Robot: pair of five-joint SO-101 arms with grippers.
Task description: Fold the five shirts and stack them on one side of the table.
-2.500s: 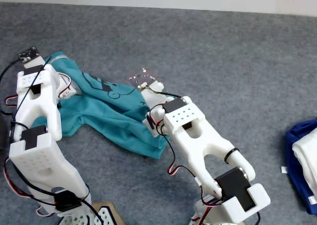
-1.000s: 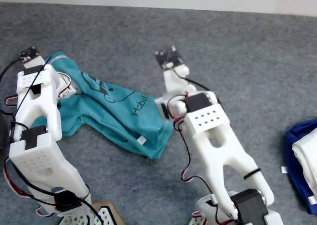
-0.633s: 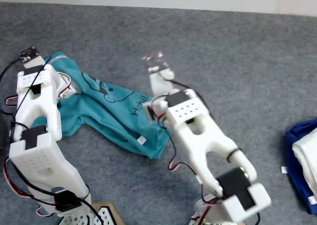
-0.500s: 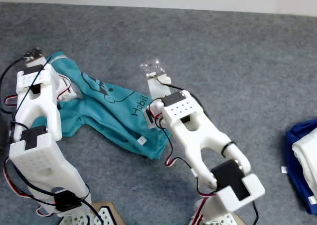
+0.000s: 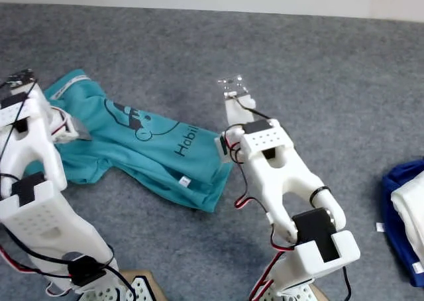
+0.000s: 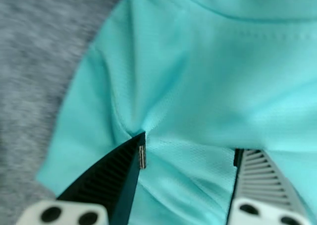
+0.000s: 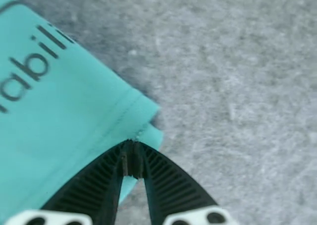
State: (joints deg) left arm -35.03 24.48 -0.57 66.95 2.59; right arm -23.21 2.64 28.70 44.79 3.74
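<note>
A teal shirt [image 5: 142, 152] lies crumpled and half spread on the grey table [image 5: 318, 69], between the two arms. Its collar end is toward the left arm, and its printed front faces up. A small white tag [image 5: 183, 180] sits on the lower fold.

At the far right edge of the table, well apart from the teal one, a dark blue shirt [image 5: 396, 189] lies in a pile. A white shirt [image 5: 412, 211] rests on top of it.

The left gripper [image 6: 190, 153] hangs over the sleeve end of the teal shirt with its jaws spread wide. The tip of one dark ribbed finger [image 6: 121, 173] touches a crease in the cloth. The other finger [image 6: 257, 173] stands off to the side over smooth fabric, and nothing is gripped between them.

The right gripper [image 7: 132, 158] is down at the opposite end, at the hem corner nearest the right arm. Its two fingers are pressed together, and their tips meet right on the stitched edge. They seem to pinch that corner of the teal shirt, where the cloth gives way to bare grey table.
</note>
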